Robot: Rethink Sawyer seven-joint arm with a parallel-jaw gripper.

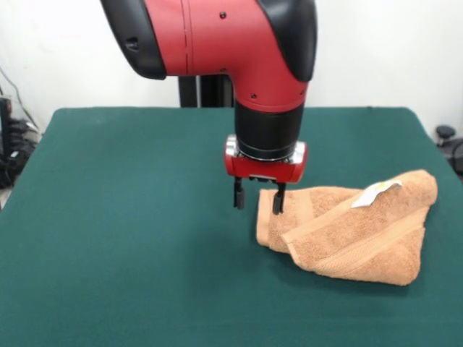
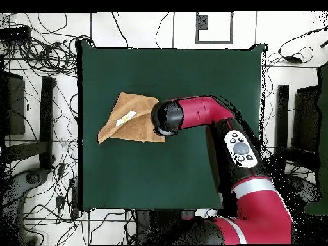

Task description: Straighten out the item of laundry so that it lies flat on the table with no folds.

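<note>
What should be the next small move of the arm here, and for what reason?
Probably lower the open end effector onto the towel's nearest edge and close on it. The towel lies folded over itself on the table, tag on top, and one fingertip hangs just over that edge.

In the overhead view the arm (image 2: 192, 115) hid the tool and the towel's (image 2: 131, 122) right corner; the table's (image 1: 130, 238) near edge was cropped in front.

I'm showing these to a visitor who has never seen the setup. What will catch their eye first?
Probably the big red and black arm, coming down over the middle of the green table. Its hand hangs open at the edge of a tan towel, which lies folded over itself, a white tag on top.
</note>
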